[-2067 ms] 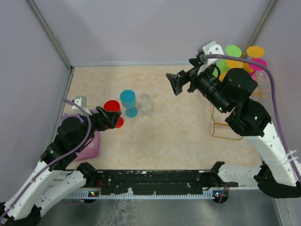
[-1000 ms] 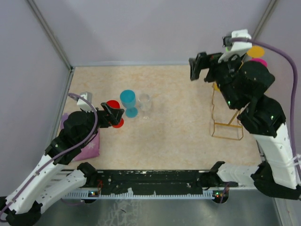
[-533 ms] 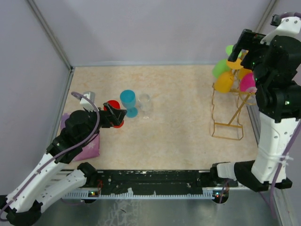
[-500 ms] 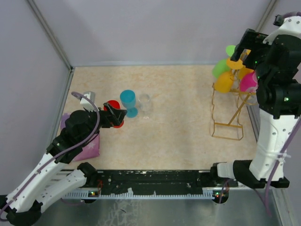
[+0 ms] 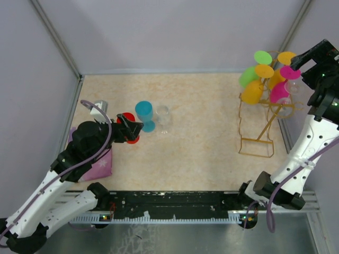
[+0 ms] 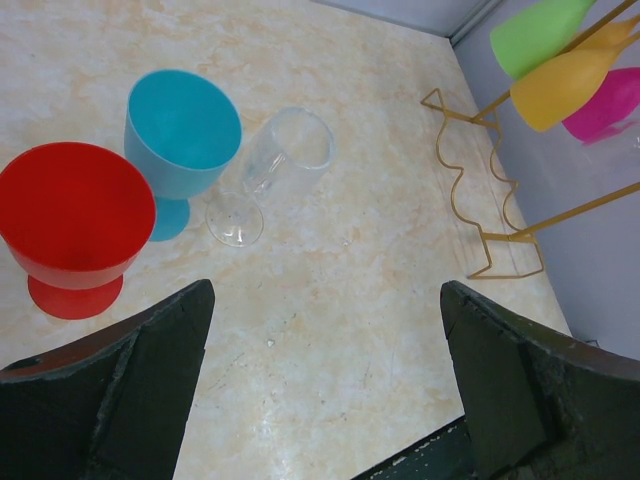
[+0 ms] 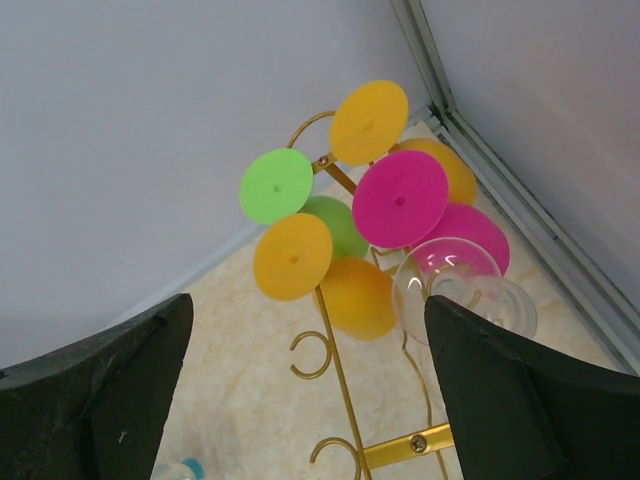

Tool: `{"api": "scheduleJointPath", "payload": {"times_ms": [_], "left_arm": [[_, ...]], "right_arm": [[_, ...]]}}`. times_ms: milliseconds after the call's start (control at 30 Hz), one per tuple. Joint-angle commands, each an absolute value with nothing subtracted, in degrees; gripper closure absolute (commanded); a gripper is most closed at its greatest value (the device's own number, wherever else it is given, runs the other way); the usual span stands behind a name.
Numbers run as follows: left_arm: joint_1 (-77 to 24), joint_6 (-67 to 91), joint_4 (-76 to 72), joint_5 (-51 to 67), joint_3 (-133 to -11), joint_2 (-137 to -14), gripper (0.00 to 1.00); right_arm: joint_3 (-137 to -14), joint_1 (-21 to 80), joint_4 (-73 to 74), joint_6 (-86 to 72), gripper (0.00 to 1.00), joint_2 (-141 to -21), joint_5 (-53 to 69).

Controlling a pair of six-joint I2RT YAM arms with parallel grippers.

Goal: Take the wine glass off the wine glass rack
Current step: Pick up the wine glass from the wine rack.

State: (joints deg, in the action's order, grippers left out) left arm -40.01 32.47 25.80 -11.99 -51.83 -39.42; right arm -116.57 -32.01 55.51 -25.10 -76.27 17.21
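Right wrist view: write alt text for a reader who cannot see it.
Two orange glasses, a green glass, a pink glass and a clear glass hang upside down on a gold wire rack in a corner of grey walls. The right gripper, open and empty, frames the bottom edge.

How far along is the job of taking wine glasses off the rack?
Done: a red wine glass and a blue wine glass stand on the table, and a clear wine glass stands beside them. In hand: nothing; the left gripper and right gripper are open, the right one over the wine glass rack. Left: a green glass, a pink glass, a clear hanging glass and two orange glasses hang there.
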Motion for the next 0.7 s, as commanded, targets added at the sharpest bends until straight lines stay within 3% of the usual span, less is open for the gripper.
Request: {"api": "scheduleJointPath", "payload": {"times_ms": [0,233,667], "left_arm": [[-39.8,31.2,26.4,-12.4,-54.2,-39.1,0.01],[-39.8,31.0,25.2,-11.8,-53.5,-38.2,0.01],[-39.9,31.4,25.9,-11.8,-53.2,-38.0,0.01]], "right_arm": [[-112.6,-32.2,51.5,-28.6,0.03,-73.5,15.6],[-105.9,-32.5,49.1,-27.8,0.07,-71.9,12.4],[-97.8,-39.7,44.2,-31.4,0.28,-72.0,17.5]]}}
